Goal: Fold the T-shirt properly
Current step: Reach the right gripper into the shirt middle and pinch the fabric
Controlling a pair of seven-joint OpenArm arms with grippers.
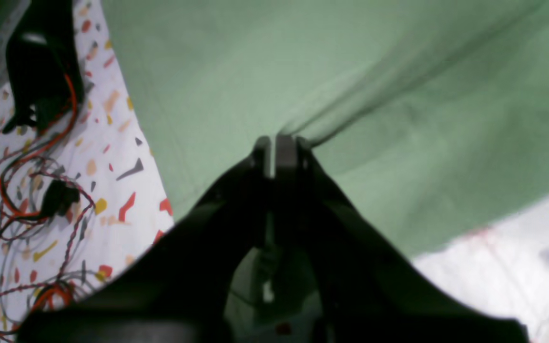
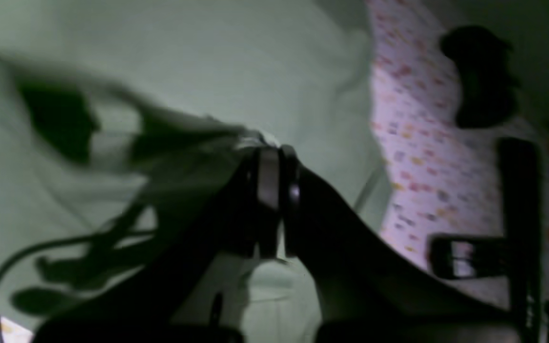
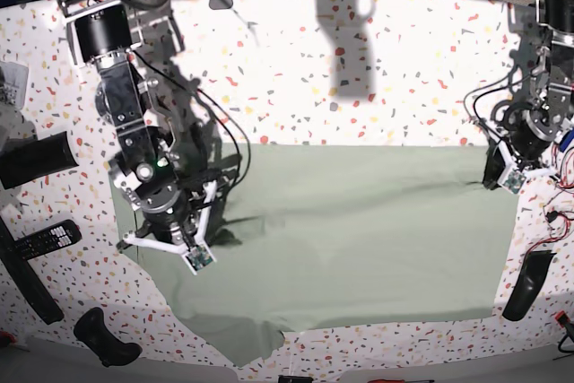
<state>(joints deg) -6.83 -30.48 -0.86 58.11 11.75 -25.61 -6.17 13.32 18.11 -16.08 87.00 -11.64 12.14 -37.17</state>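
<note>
The pale sage-green T-shirt [image 3: 359, 239] lies spread across the speckled table [image 3: 377, 78], its lower left part rumpled. At the shirt's right edge in the base view, my left gripper [image 3: 491, 177] is shut on the cloth. The left wrist view shows its fingertips [image 1: 279, 145] pressed together on a pinch of fabric [image 1: 350, 71], with a crease pulled up and to the right. My right gripper [image 3: 213, 226] is raised over the shirt's left part. Its fingers [image 2: 270, 157] are shut on a bunched fold of the shirt [image 2: 255, 57].
A remote [image 3: 45, 239] and other black objects [image 3: 103, 336] lie along the table's left edge. A black object [image 3: 525, 284] sits by the shirt's right lower corner. Red and black cables [image 1: 31, 190] are strewn on the table near the left arm.
</note>
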